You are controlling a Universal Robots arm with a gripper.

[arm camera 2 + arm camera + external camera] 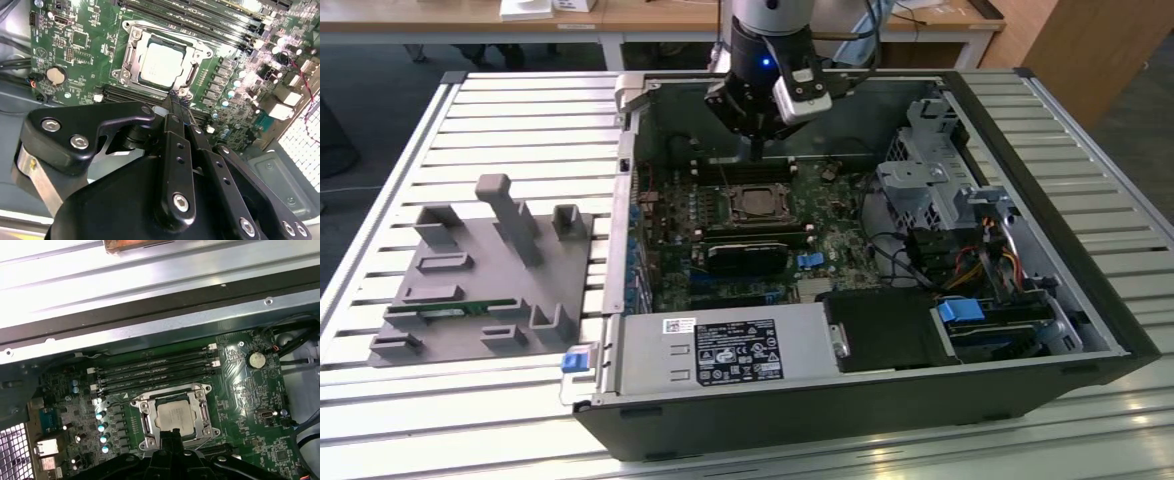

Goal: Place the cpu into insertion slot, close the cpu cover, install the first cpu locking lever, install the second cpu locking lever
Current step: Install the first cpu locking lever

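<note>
Jaws: clenched tip to tip, with nothing held between them. Belong to the gripper (175, 97) (172, 436), hanging over the motherboard (720, 215) inside the open computer case (854, 400), just beside one edge of the socket and above a bank of memory slots (125, 92). Cannot tell whether the tip touches the board.

In both wrist views: the cpu (161, 67) (175, 417) seated flat in the socket, dull silvery top facing up. Around it, lying flat, the cpu cover (197, 52) (201, 412), with the chip showing through its square opening. Cannot tell how the locking levers sit along the socket's sides. Near the socket on the green board, a round coin cell (56, 75) (256, 359).

In the exterior view: the case resting on its side on a slatted metal desk (480, 110), the cpu (754, 205) near the board's middle, and, on the exterior view's left of the case, a grey moulded fixture (480, 270) with upright posts, well apart from the arm.
</note>
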